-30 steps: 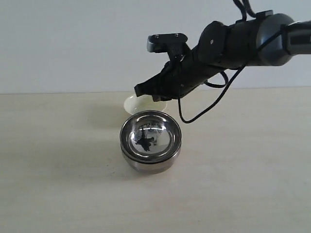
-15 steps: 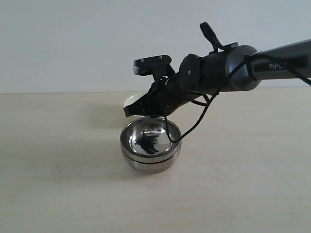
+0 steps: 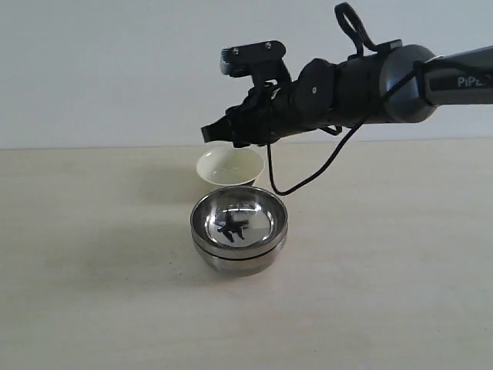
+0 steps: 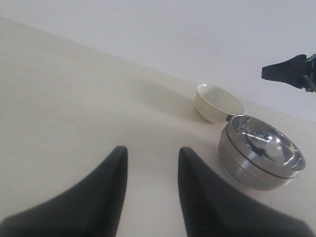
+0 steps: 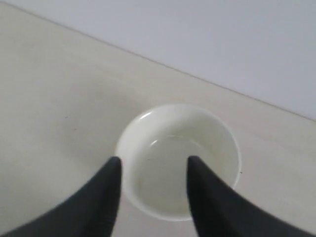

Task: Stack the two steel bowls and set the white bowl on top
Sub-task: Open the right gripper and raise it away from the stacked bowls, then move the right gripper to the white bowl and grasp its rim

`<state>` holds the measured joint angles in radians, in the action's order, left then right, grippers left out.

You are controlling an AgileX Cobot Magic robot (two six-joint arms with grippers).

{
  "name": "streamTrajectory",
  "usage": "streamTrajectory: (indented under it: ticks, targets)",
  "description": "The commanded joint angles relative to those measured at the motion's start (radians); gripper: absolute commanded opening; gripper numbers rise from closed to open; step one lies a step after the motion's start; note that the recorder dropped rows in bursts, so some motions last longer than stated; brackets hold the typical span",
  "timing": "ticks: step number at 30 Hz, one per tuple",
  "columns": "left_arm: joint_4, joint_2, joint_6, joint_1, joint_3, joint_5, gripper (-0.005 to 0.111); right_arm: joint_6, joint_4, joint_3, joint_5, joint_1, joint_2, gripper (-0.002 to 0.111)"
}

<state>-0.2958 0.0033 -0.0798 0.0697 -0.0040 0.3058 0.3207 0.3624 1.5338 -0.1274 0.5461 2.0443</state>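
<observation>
Steel bowls (image 3: 239, 227) are being seen already nested on the desk (image 3: 92, 270), so the white bowl (image 3: 230, 166) is seemingly being targeted: directly under the right fingers (image 3: 222, 132), held apart and empty. Lowering around its rim is being required next.

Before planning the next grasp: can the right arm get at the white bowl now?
Probably yes. The right gripper hangs open above the white bowl, with nothing between them; the steel bowls stand close beside it.

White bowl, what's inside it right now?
Nothing visible: the white bowl looks empty, its glossy floor bare. The open right gripper hides part of its rim.
</observation>
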Motion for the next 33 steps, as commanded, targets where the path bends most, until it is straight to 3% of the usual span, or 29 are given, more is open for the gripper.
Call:
streamTrajectory:
  ticks: [1, 7, 17, 24, 27, 33]
  targets:
    - [-0.001, -0.003, 0.001, -0.003, 0.004, -0.001, 0.032, -0.103, -0.002, 0.004, 0.035, -0.087, 0.028, 0.062]
    - [-0.001, -0.003, 0.001, -0.003, 0.004, -0.001, 0.032, -0.145, -0.002, 0.066, -0.022, -0.158, 0.125, 0.062]
    - [-0.001, -0.003, 0.001, -0.003, 0.004, -0.001, 0.032, -0.128, -0.002, 0.422, -0.318, -0.163, 0.338, 0.062]
    - [-0.001, -0.003, 0.001, -0.003, 0.004, -0.001, 0.032, -0.108, 0.032, 0.512, -0.374, -0.163, 0.431, 0.06]
    - [-0.001, -0.003, 0.001, -0.003, 0.004, -0.001, 0.032, -0.104, 0.052, 0.515, -0.365, -0.163, 0.445, 0.048]
    - [-0.001, -0.003, 0.001, -0.003, 0.004, -0.001, 0.032, -0.104, 0.058, 0.515, -0.352, -0.163, 0.445, 0.005]
